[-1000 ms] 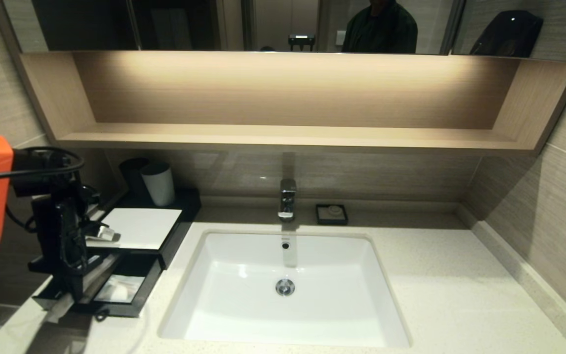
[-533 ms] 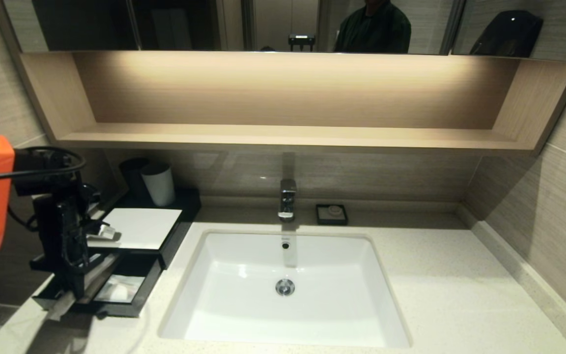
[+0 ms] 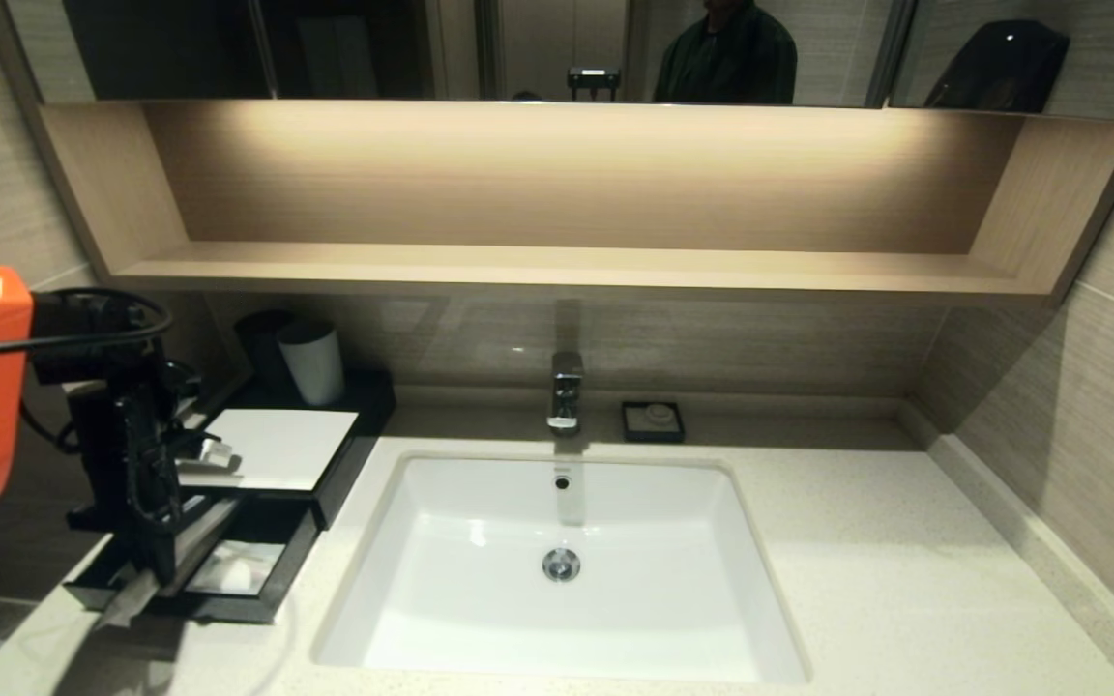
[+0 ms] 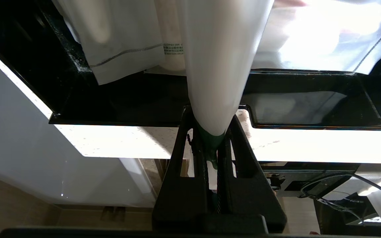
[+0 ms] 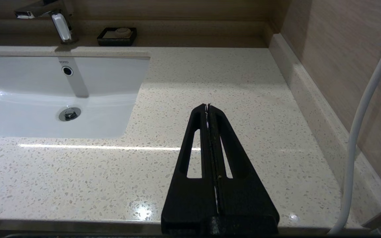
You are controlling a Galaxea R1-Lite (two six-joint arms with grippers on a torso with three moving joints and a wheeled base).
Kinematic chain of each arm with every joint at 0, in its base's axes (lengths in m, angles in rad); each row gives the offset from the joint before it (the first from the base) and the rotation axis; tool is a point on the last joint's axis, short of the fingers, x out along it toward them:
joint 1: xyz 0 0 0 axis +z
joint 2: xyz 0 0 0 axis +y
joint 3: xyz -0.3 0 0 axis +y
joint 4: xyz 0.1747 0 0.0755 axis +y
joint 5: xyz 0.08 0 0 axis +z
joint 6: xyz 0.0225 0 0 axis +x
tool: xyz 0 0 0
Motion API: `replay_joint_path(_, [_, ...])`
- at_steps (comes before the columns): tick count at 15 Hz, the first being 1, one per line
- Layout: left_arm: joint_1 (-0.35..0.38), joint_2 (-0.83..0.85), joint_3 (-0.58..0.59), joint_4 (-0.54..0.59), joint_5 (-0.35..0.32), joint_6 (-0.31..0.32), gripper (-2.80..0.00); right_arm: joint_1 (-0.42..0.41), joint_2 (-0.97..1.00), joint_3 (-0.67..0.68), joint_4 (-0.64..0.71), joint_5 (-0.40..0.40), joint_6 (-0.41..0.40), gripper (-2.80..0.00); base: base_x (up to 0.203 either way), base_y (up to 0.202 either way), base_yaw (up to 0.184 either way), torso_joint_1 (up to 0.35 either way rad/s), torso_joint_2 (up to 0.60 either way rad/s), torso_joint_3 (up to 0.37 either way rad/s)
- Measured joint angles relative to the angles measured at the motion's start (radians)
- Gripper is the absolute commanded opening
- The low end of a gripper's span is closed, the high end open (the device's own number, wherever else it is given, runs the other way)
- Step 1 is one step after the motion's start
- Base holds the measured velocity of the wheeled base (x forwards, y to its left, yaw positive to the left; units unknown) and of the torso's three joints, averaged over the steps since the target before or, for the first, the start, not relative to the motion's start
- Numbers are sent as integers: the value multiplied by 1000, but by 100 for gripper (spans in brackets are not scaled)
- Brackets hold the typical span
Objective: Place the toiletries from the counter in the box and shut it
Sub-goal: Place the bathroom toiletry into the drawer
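The black box (image 3: 278,447) with a white top panel stands at the counter's (image 3: 905,580) left end, its front drawer (image 3: 238,609) pulled out. A square clear packet (image 3: 233,570) lies in the drawer, and other wrapped packets (image 4: 124,39) show there in the left wrist view. My left gripper (image 3: 159,570) points down at the drawer's front and is shut on a long pale packet (image 4: 210,66) by its green end. That packet reaches over the drawer's front rim (image 4: 309,125). My right gripper (image 5: 207,105) is shut and empty, held level at the counter's front edge, pointing forward; the head view does not show it.
A white basin (image 3: 480,541) with a chrome faucet (image 3: 565,391) fills the middle of the counter. A small black dish (image 3: 652,421) sits behind it. White and black cups (image 3: 310,360) stand behind the box. A wooden shelf (image 3: 557,261) runs above.
My left gripper has shifted slightly to the right with the long packet, bringing it closer over the open drawer. The right arm has not moved.
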Motion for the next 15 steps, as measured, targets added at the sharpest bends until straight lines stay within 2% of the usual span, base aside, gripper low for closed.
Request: replay_joint_path(15, [-1,4,-2,-39,-6,-2,-280,0,0,0,0,0,0,-280,0,0,0,0,0,0])
